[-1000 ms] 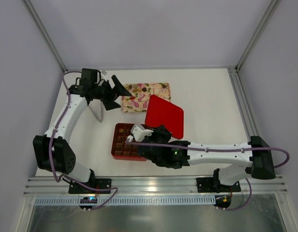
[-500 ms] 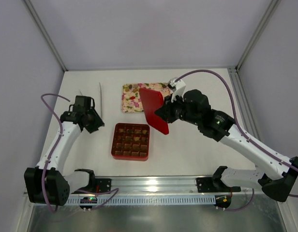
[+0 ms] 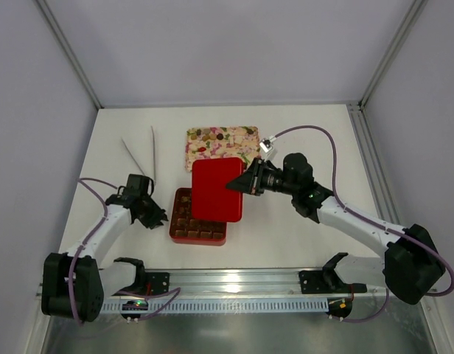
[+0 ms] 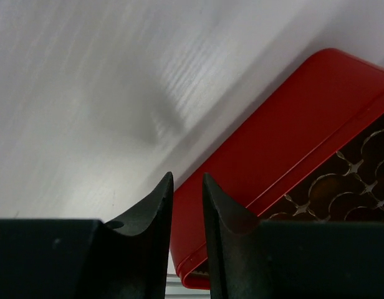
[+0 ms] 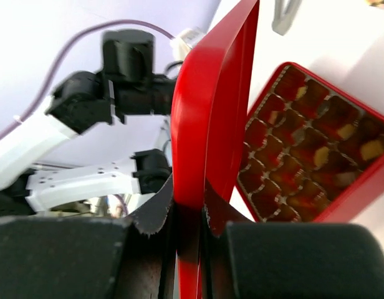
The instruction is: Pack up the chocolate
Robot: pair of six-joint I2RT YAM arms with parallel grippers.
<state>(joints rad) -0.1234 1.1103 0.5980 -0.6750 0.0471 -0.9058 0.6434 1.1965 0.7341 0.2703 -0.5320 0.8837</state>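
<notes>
Tongs [image 3: 153, 151], one pair, lie at far left with the legs splayed. Just below them the left gripper [image 4: 187, 175] sits beside the one red box [image 3: 197, 240], its jaws nearly together and empty. Chocolate [image 5: 310, 149] fills only some of the box's grid cells in rows square to the walls. The pieces are too small to show a long axis, and some are hidden, so no count. One red lid [image 3: 216, 190] tilts over the box. Behind it is one floral tray [image 3: 189, 151] with more pieces. The right gripper [image 3: 242, 184] pinches the lid's edge.
</notes>
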